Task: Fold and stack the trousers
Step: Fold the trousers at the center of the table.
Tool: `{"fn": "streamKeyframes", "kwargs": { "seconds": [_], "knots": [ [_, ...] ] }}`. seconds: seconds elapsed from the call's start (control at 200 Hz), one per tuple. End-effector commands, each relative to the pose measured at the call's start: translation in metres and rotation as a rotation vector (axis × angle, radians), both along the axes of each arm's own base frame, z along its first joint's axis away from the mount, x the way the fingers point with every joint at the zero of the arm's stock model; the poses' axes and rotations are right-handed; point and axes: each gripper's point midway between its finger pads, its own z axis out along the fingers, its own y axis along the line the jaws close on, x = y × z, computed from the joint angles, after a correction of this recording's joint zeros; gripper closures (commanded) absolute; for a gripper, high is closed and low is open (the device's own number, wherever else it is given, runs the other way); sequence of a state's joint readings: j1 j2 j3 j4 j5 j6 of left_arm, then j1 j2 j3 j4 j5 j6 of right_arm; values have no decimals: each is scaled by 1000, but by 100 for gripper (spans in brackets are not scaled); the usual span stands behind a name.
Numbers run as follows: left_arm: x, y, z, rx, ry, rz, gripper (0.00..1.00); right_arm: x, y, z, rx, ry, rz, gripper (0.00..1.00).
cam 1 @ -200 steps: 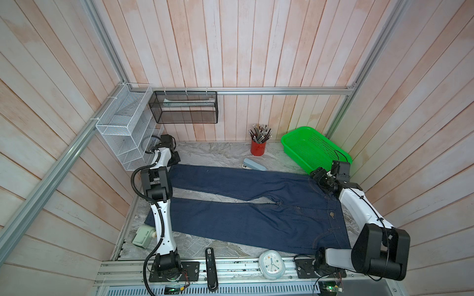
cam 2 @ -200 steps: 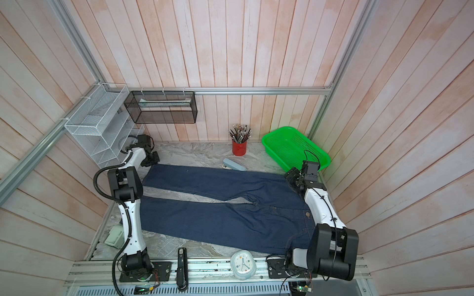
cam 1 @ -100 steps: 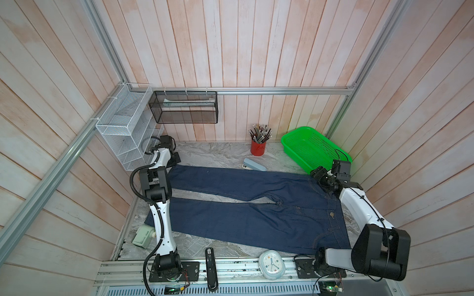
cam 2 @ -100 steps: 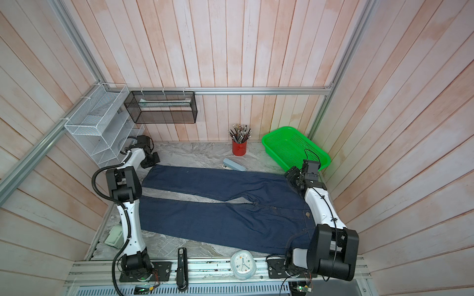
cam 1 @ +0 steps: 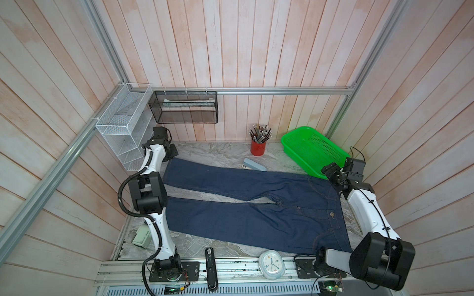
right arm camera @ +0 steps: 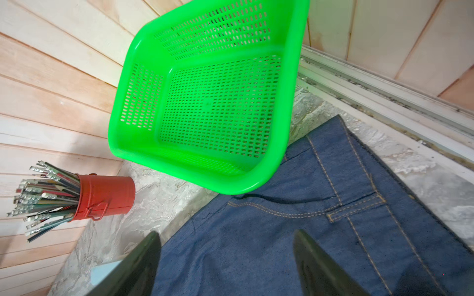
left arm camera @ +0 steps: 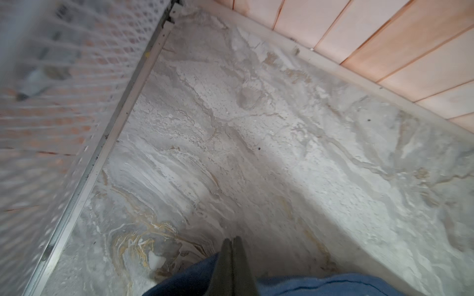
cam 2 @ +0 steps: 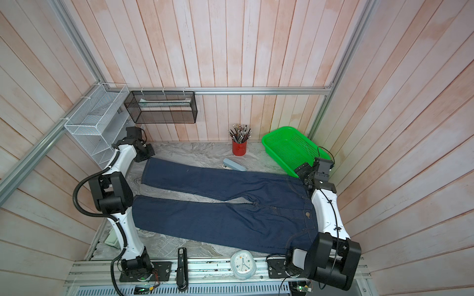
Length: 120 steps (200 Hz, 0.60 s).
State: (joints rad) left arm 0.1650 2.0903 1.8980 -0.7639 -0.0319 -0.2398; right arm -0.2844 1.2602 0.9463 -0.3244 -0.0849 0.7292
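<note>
Two grippers stand at opposite ends of the trousers (cam 1: 256,212), which lie flat and unfolded along the marble table (cam 1: 218,153), with the legs toward the left arm and the waistband toward the right arm. Left gripper (left arm camera: 232,242): jaws pressed fully together on the hem corner of the far leg. Right gripper (right arm camera: 226,232): jaws spread wide, holding nothing, positioned over the far waistband corner, just beside the green basket (right arm camera: 238,185).

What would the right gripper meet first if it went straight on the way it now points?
Probably the near rim of the green basket ahead of the open right gripper; it might graze the trousers beneath first, since depth is unclear.
</note>
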Motion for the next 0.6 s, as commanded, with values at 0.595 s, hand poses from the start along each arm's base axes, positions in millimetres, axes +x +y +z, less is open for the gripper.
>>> {"fn": "streamKeyframes", "kwargs": {
  "seconds": [0.595],
  "knots": [
    [-19, 4, 62, 25, -182, 43, 100, -41, -25, -97, 131, 300, -30, 43]
  ]
}}
